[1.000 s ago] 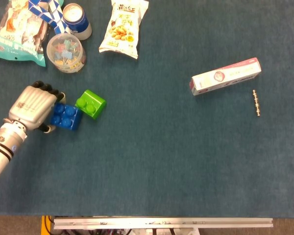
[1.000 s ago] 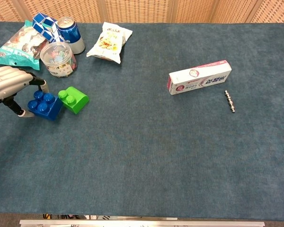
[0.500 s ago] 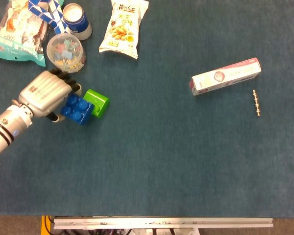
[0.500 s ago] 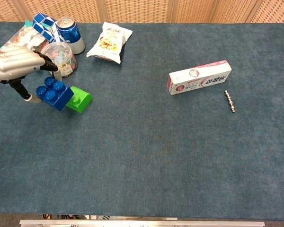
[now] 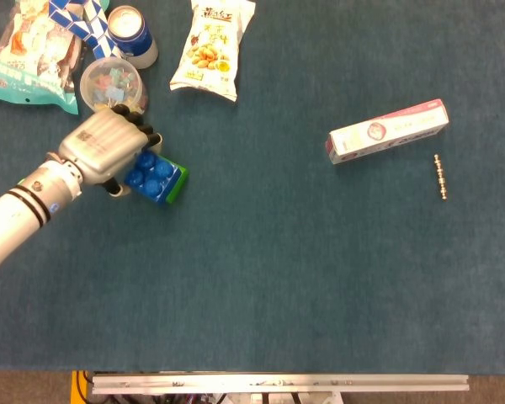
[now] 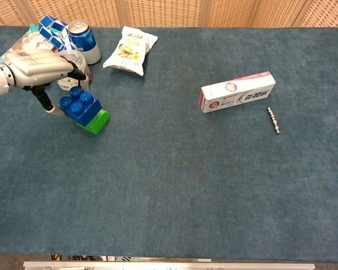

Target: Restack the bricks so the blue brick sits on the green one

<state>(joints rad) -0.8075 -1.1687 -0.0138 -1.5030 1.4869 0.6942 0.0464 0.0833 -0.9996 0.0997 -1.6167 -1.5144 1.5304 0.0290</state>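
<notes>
Left hand [image 5: 101, 147] sits in the upper left of the head view, knuckles up, its forearm running down toward the left edge of the frame; the fingers are curled over the blue brick [image 5: 151, 175] with the thumb under its near side, so the hand grips that brick. In the chest view the same hand [image 6: 39, 64] reaches in from the left edge at a slight downward slant, and the blue brick [image 6: 79, 104] rests tilted on top of the green brick [image 6: 97, 121], which shows only as a thin edge at the lower right of the blue one. Just above the hand stands a clear tub of clips [image 5: 109, 82], with a blue can [image 5: 133, 32] and a snack bag [image 5: 29, 55] beyond it in the top left corner. A peanut packet [image 5: 210, 46] lies at top centre. Well apart, at the right, lie a toothpaste box [image 5: 387, 131] and a small metal rod [image 5: 440, 177]. All sit on the blue table cloth [image 5: 278, 278].
</notes>
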